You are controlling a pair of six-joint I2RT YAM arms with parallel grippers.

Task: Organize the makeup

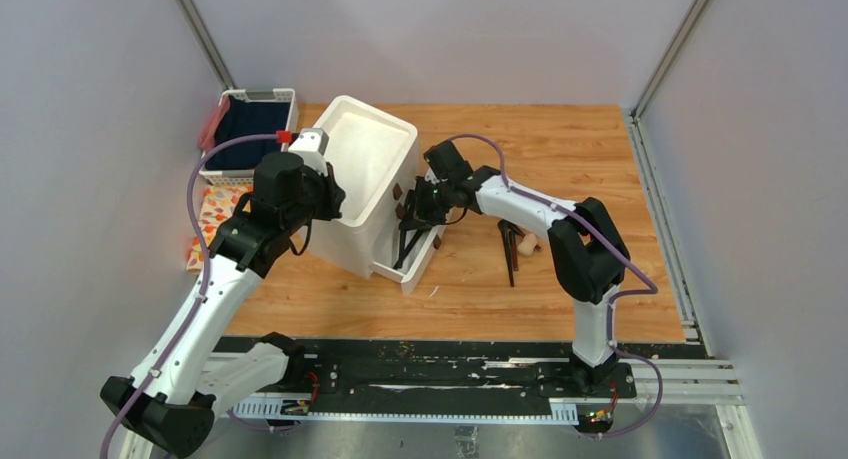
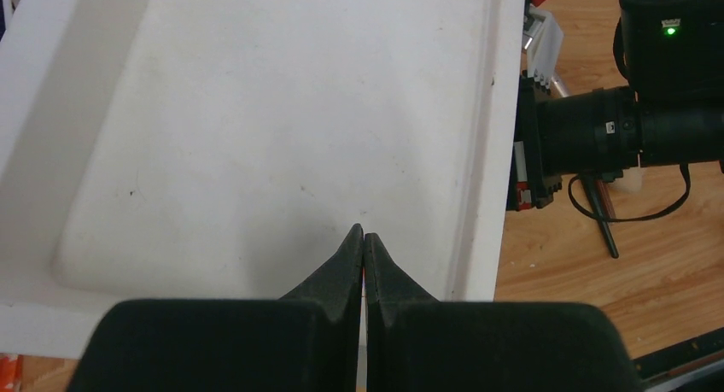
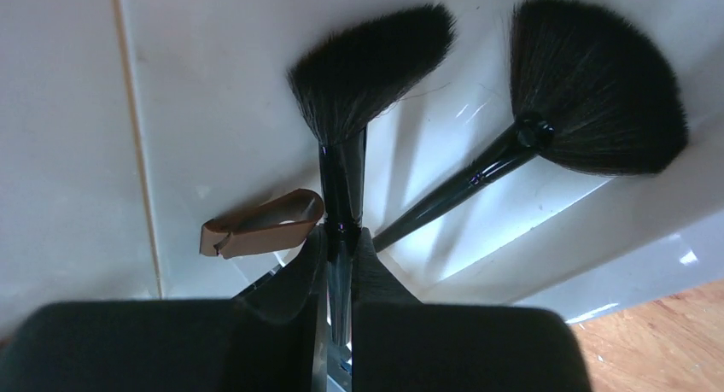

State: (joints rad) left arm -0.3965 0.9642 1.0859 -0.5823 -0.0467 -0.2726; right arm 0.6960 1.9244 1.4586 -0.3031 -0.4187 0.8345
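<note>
Gripping black brush (image 3: 343, 174), right pincer (image 3: 340, 242) sat at bottom middle of frame; brush pointed straight up, hairs against white box (image 3: 213, 93). Left pincer (image 2: 364, 238) clenched, empty.

Glossy black brush handle (image 3: 341, 174), soft bristles

Your light is bright and even; the makeup brush (image 3: 369, 63) casts soft split shadows, glare streaks the drawer (image 3: 465, 238), near fingers (image 3: 294, 283) blur.
</note>
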